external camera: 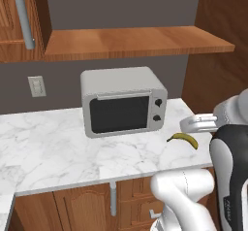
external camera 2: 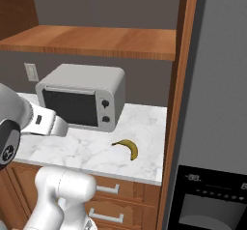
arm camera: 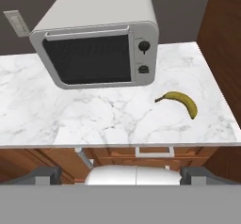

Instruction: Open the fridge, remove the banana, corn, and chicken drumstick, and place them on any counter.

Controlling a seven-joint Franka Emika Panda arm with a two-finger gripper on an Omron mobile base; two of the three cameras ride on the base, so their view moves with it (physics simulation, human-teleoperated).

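While the curved yellow banana (arm camera: pixel 179 101) is seen lying flat on the white marble table (arm camera: pixel 94 119), right of the gaping, empty claw (arm camera: pixel 121 175), the grey fridge (external camera 2: pixel 217 103) is judged next.

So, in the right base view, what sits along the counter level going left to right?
Wall outlet → microwave → banana on the counter → fridge.
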